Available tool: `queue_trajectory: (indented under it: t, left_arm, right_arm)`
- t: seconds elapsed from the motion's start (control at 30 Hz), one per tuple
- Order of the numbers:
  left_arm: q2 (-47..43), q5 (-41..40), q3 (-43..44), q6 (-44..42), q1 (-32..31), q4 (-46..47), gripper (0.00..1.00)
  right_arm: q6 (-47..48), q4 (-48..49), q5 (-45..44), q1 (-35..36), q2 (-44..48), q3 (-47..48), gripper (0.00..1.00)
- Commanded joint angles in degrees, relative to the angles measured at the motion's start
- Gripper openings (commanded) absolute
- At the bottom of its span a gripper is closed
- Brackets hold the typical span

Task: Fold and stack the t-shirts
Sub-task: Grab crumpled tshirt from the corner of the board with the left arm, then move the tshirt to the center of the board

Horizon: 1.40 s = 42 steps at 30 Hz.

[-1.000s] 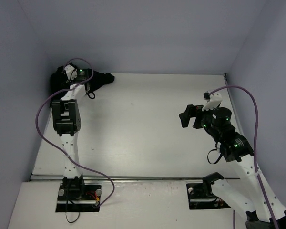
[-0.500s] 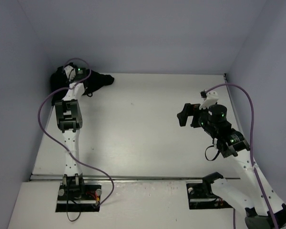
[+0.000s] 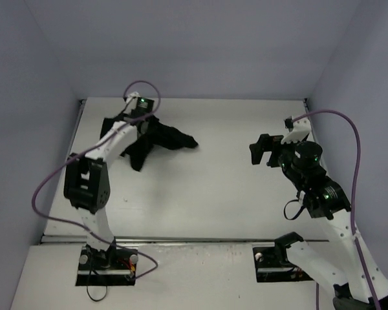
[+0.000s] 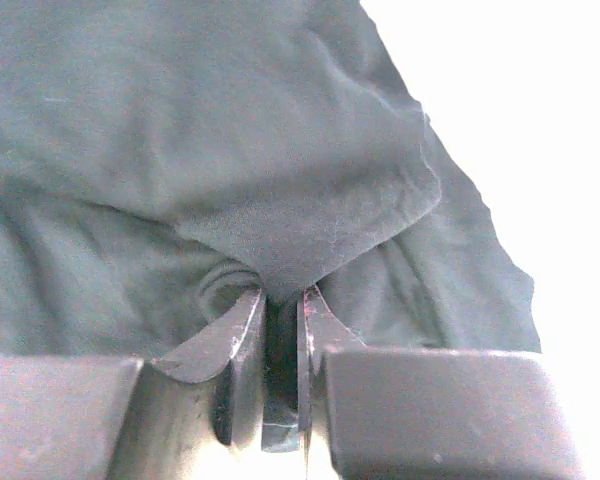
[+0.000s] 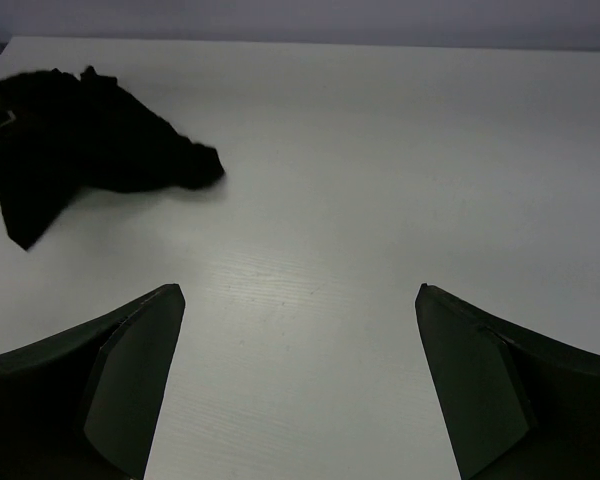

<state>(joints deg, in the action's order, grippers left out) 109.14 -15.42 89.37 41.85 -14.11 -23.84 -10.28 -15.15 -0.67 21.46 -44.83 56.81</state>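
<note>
A crumpled black t-shirt (image 3: 160, 139) lies bunched at the back left of the white table (image 3: 220, 187), stretched out toward the middle. My left gripper (image 3: 142, 123) is shut on a fold of it; in the left wrist view the dark fabric (image 4: 280, 170) is pinched between the two fingers, left gripper (image 4: 280, 297). The shirt also shows as a dark heap (image 5: 90, 145) at the upper left of the right wrist view. My right gripper (image 3: 262, 150) hovers open over the right side of the table, nothing between its fingers, right gripper (image 5: 300, 300).
Grey walls close the table on the left, back and right. A purple cable (image 3: 58, 174) loops out from the left arm, another (image 3: 349, 135) from the right arm. Both arm bases (image 3: 107, 258) sit on the near edge strip.
The left gripper has shut on the shirt in the back left corner and dragged it right and toward the middle. The right arm has shifted slightly, its gripper staying open.
</note>
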Motion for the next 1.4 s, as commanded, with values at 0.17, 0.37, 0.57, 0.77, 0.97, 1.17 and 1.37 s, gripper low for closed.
queue_trajectory:
  t: [0.17,0.37,0.57,0.77,0.97,1.17,1.37]
  left_arm:
    - [-19.82,-0.49,-10.74,3.75,-19.09,-4.88,0.58]
    - [-24.83,-0.75,-10.51,-0.94,-19.94,-8.32,0.69]
    - [-23.11,4.6,-10.06,-7.91,-15.2,-9.74,0.69]
    - [-16.21,10.6,-10.89,-9.41,-4.47,-8.79,0.69]
    - [-7.61,12.78,-9.12,-10.78,0.38,-5.16,0.69]
    - [1.32,14.66,-4.09,-11.48,3.01,-2.98,0.68]
    - [8.5,14.29,-0.24,-12.92,3.39,-1.58,0.63]
  right_arm:
    - [-0.44,1.54,-3.94,0.25,4.57,1.69,1.0]
    - [-7.61,-2.83,-5.71,0.35,3.42,-0.97,1.0]
    - [-11.19,-5.51,-5.17,0.34,-3.58,-1.94,0.92]
    - [-13.49,-5.42,-7.9,0.17,-12.52,-1.88,0.91]
    - [-12.68,-5.03,-8.0,-0.1,-20.2,-1.02,0.9]
    - [-11.7,-3.33,-5.52,-0.44,-27.19,0.53,0.82]
    - [-10.79,-1.65,-4.79,-0.63,-32.81,4.0,0.81]
